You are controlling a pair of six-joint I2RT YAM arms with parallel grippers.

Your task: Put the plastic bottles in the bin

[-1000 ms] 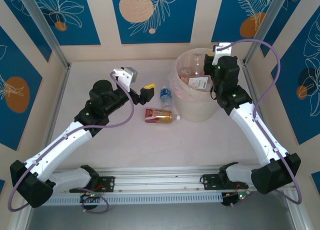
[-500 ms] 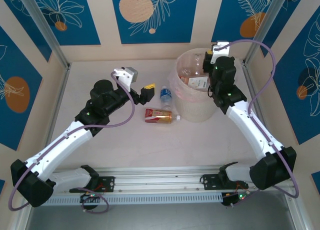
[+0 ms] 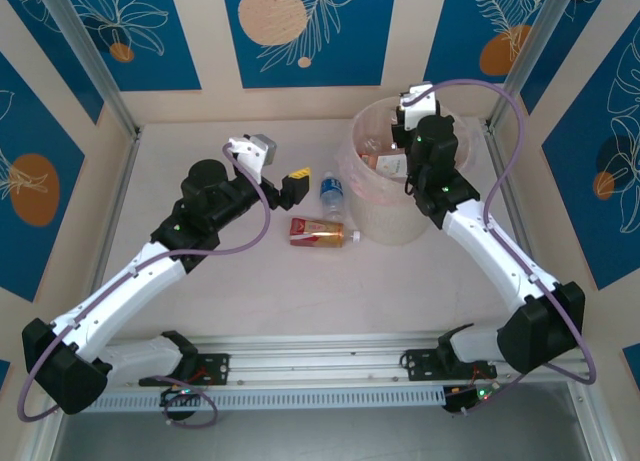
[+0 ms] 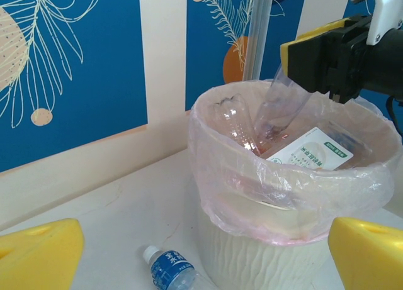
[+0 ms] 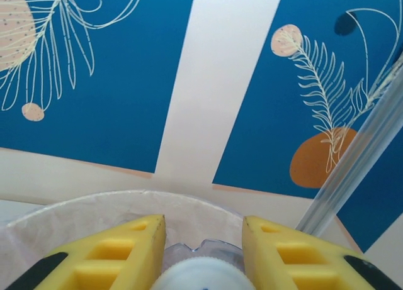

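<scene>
From above, the right arm reaches over the bin, wrist right over its mouth. The left fingers are spread wide and hold nothing. A blue-labelled bottle sits just beyond their tips on the worktop, on the bin's side. A red-labelled bottle lies on its side nearby, long axis running left to right.

The left wrist camera looks out between its own open fingers. At the upper right, the right fingers are clamped on a clear bottle. It hangs below them, long axis steep and leaning, its lower end already inside the liner rim. More bottles sit in the bin beneath it.

The right wrist camera shows its fingers pinched close on the bottle's white cap, the bin's rim curving just past them.

That's the relation that matters: the bottle is straight under the right fingers and inside the mouth, so letting go should drop it in.
</scene>
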